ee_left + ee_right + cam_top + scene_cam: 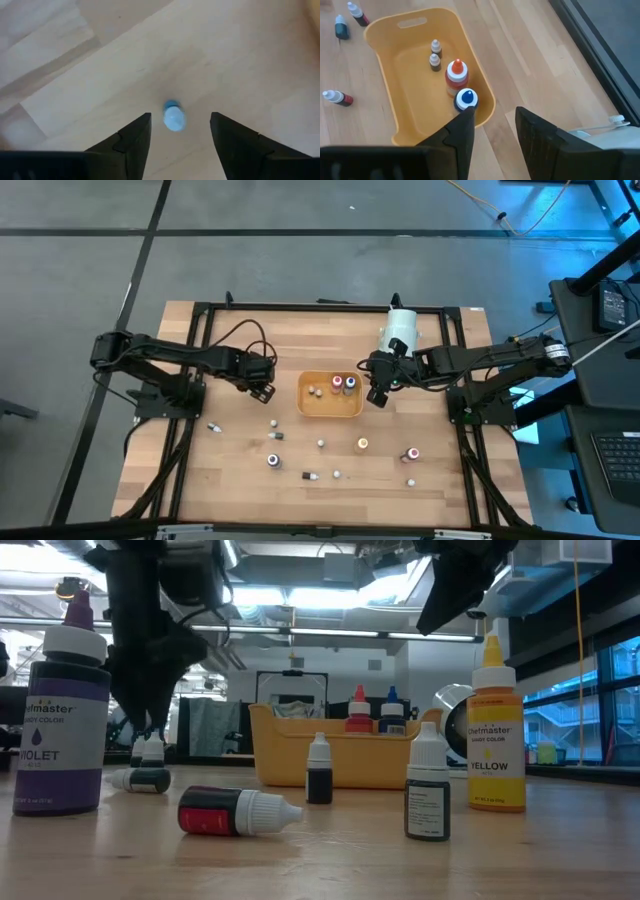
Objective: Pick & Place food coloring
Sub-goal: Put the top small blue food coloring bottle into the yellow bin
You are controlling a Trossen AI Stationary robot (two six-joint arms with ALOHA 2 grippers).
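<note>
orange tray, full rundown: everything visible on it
The orange tray is a shallow rounded-rectangle bin, seemingly smooth plastic, with a slot handle cut in one end wall. It sits flat and upright on the wooden table, about mid-table between the two arms. Inside, four bottles stand upright: two tiny white-capped ones, a red-tipped one and a blue-capped one. The right gripper hangs open just outside its near rim; no gripper touches it.

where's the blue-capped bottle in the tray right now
In the high view the blue-capped bottle stands inside the orange tray, near its right end beside the red-capped bottle, just left of the right gripper.
</note>
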